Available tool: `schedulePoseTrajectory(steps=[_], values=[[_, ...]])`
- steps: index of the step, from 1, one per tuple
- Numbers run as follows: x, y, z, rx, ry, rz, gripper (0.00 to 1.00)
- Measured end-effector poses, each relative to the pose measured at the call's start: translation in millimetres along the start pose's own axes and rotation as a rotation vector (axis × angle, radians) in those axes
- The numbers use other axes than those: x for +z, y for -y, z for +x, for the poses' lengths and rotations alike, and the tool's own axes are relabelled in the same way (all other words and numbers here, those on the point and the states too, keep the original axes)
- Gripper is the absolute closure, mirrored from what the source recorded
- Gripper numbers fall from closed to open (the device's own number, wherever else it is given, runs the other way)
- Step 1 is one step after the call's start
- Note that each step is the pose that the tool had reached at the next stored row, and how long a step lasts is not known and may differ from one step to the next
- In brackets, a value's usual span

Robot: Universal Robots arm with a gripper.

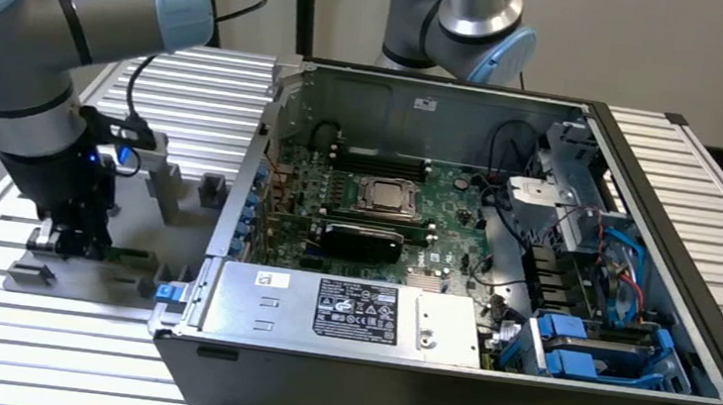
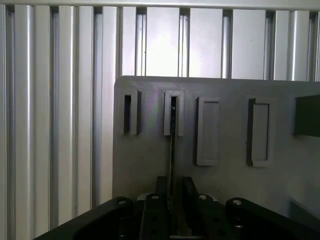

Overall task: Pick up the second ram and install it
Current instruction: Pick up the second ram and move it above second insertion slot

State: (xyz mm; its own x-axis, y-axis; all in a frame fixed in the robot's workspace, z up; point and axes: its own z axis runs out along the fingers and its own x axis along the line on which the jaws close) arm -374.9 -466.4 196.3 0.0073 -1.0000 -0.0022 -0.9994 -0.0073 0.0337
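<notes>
The arm (image 1: 28,81) stood at the exterior view's left, beside the open computer case (image 1: 678,223). Its thick grey elbow joint was raised high, and the black wrist section dropped straight down from it toward the bench (image 1: 4,327). The tool (image 1: 72,246) pointed downward, low over a grey plastic holder (image 1: 184,190) that sat on the ribbed bench just outside the case wall.

In the wrist view the holder showed a row of upright slots. The second ram (image 2: 172,150) stood in 1 of them, seen edge-on as a thin dark line running from that slot back into the tool. The tool sat astride the stick, with 1 dark half on each side of it. It was not clamped on the stick, only open around it. The stick's far end was seated in its slot, so it had not been lifted out. The slot beside it was an empty dark gap.

Inside the case the green motherboard (image 1: 448,206) lay flat, well apart from the tool. A silver power supply (image 1: 338,310) sat along the near edge. A 2nd arm (image 1: 466,19) stood behind the case.
</notes>
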Motion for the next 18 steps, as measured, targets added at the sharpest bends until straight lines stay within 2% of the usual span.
schedulePoseTrajectory(steps=[11,12,18], values=[[-0.3,0.9,0.0,0.0,0.0002,-0.0002,0.0],[-0.3,0.9,0.0,0.0,0.0002,-0.0001,1.0],[-0.3,1.0,0.0,0.0,0.0002,-0.0001,1.0]])
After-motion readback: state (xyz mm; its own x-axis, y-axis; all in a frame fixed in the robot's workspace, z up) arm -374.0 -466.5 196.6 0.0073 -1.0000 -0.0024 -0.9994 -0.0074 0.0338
